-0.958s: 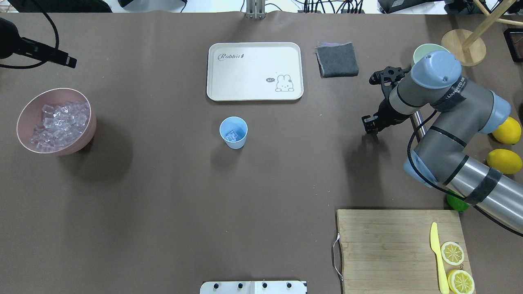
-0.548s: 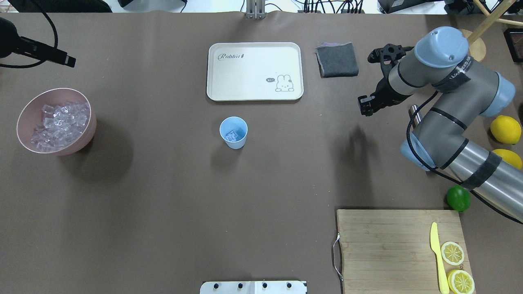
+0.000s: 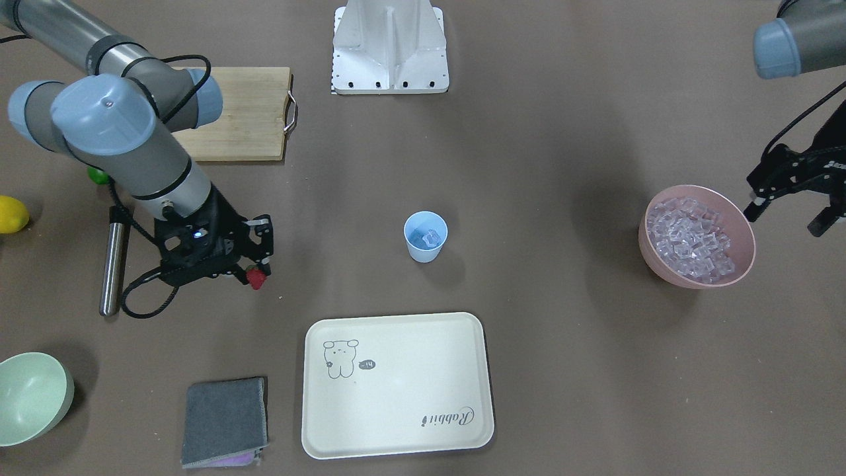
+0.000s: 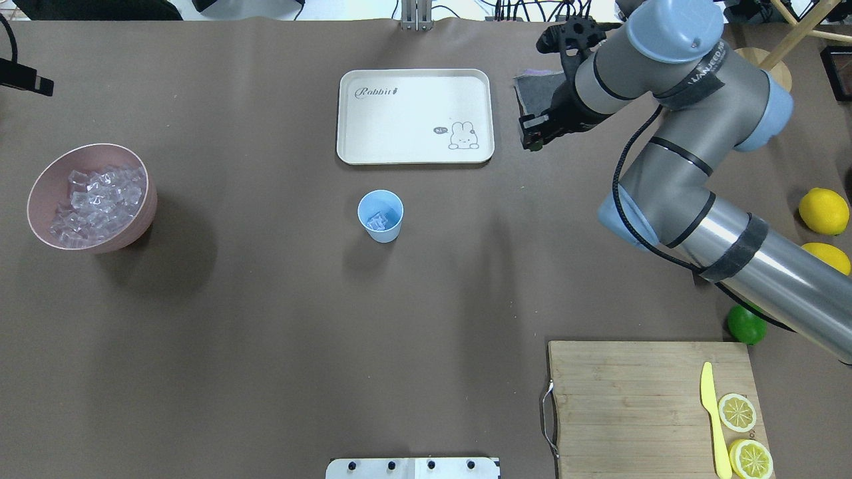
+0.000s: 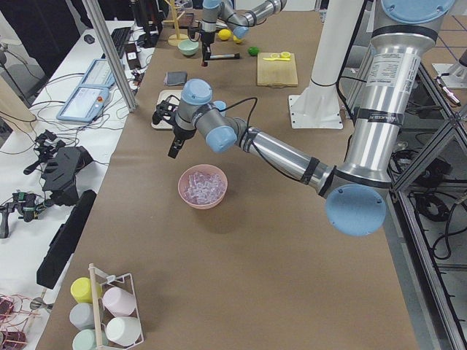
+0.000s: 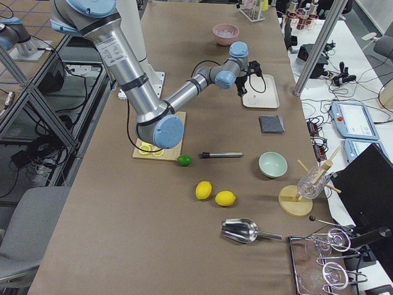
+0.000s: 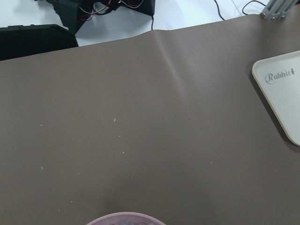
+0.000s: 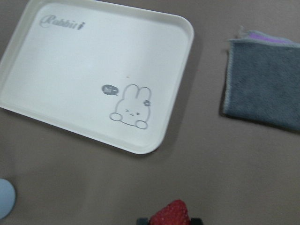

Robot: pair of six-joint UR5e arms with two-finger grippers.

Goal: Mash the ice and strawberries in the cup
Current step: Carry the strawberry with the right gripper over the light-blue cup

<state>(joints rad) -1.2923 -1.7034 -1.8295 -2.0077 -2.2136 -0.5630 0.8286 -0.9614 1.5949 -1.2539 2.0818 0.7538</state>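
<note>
Cup (image 4: 380, 214): mid-worktop, some ice (image 4: 379, 219) inside. Strawberry (image 3: 257, 279): pinched between right fingers (image 3: 265, 254), raised, well apart from cup. Left fingers (image 3: 760, 200): spread, empty, far from cup.

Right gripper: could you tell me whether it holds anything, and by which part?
The right gripper holds the strawberry, pinched across its red body between the fingertips; the leafy top shows.
</note>
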